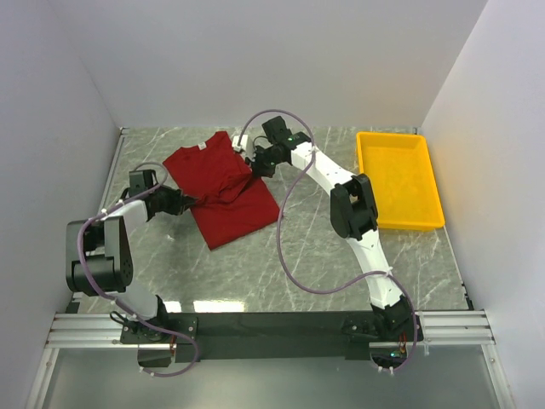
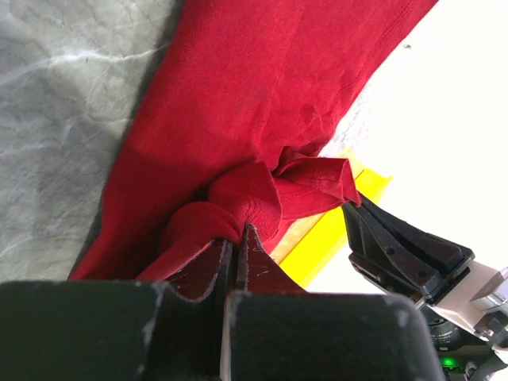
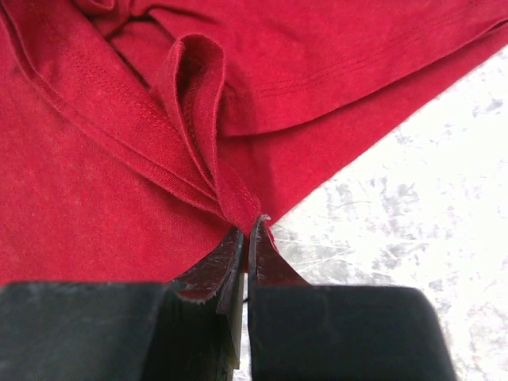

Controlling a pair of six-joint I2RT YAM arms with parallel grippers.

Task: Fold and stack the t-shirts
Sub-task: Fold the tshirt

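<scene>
The top view shows the maroon t-shirt (image 1: 223,192) rumpled left of centre on the counter (image 1: 341,273), while only the wrist views show the left fingers (image 2: 248,258) clamped tight on bunched cloth, perhaps a sleeve, and the right fingers (image 3: 260,254) pinching a folded hem.

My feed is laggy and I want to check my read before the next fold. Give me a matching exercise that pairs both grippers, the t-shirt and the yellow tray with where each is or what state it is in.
Things:
1. left gripper
2. right gripper
3. t-shirt
4. yellow tray

Places or states:
A. lying on the table left of centre, rumpled in the middle
B. at the table's right side, apart from the cloth
C. shut on a bunched fold at the cloth's left edge
D. shut on a fold at the cloth's right edge

Pairs: 1-C, 2-D, 3-A, 4-B
</scene>
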